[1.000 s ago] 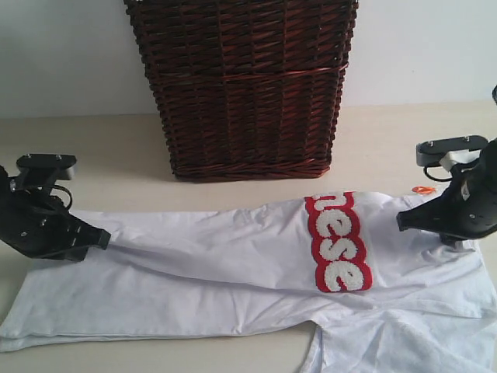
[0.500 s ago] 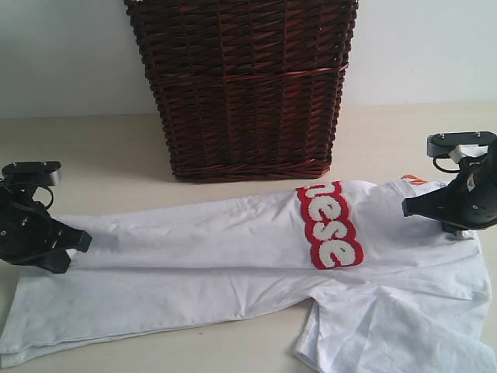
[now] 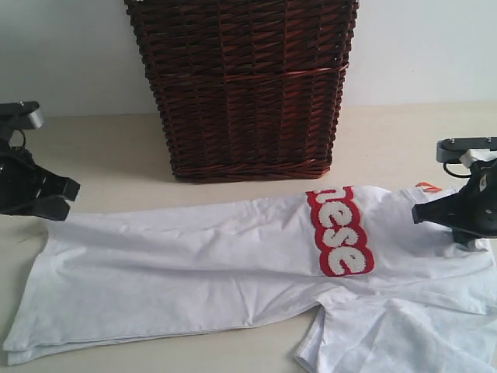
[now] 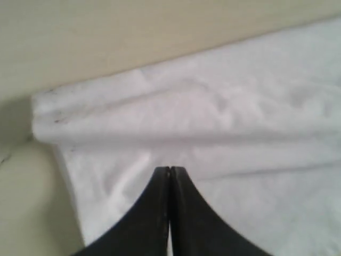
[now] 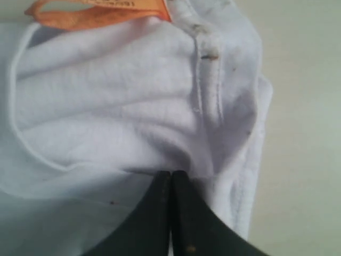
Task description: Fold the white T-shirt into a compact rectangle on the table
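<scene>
Exterior view: white T-shirt (image 3: 194,249) lies flat on the table (image 3: 101,148), stretched left to right across the near half, folded lengthwise, w/ a sleeve sticking out at near right. Red band (image 3: 339,231) w/ fluffy white letters sits right of centre; orange tag (image 3: 428,186) at the far right end by the collar. Dark wicker basket (image 3: 245,85) stands just beyond the shirt, far middle. L gripper (image 3: 68,193) hangs at far left, just off the shirt's left end, apart from the cloth. R gripper (image 3: 418,214) has its tip at the collar end, cloth rising to it. Left wrist view: L gripper (image 4: 170,169) jaws clenched tip to tip, no cloth between them, shirt (image 4: 240,106) flat below, bare table (image 4: 106,32) beyond its edge. Right wrist view: R gripper (image 5: 171,173) jaws pressed together, creases of the shirt (image 5: 106,106) bunching into the tips, so grasping the cloth just below the collar seam; tag (image 5: 101,12) beyond, table (image 5: 303,106) beside.
</scene>
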Controlling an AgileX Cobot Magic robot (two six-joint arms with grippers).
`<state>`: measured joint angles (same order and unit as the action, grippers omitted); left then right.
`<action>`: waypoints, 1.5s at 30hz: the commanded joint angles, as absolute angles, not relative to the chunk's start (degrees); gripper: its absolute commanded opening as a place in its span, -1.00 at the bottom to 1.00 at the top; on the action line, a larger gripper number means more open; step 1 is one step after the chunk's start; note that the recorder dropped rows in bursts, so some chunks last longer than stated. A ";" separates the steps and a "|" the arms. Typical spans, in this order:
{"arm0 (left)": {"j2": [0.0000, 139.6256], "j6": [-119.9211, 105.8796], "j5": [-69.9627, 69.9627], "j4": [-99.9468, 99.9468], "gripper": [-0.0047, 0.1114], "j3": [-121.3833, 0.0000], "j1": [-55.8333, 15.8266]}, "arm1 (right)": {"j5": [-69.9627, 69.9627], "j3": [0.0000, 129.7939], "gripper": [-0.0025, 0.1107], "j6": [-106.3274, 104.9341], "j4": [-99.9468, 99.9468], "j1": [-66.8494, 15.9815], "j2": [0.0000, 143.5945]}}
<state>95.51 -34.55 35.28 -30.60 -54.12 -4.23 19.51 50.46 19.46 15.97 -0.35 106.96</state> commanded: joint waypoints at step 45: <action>116.71 -86.70 -7.69 -48.84 -0.52 -57.01 -72.39 | 26.31 50.24 -0.73 -10.35 -12.06 -4.29 68.27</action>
<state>116.13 -85.36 -7.75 -48.33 -56.59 -72.35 27.11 50.24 -9.77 -12.06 -4.13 68.79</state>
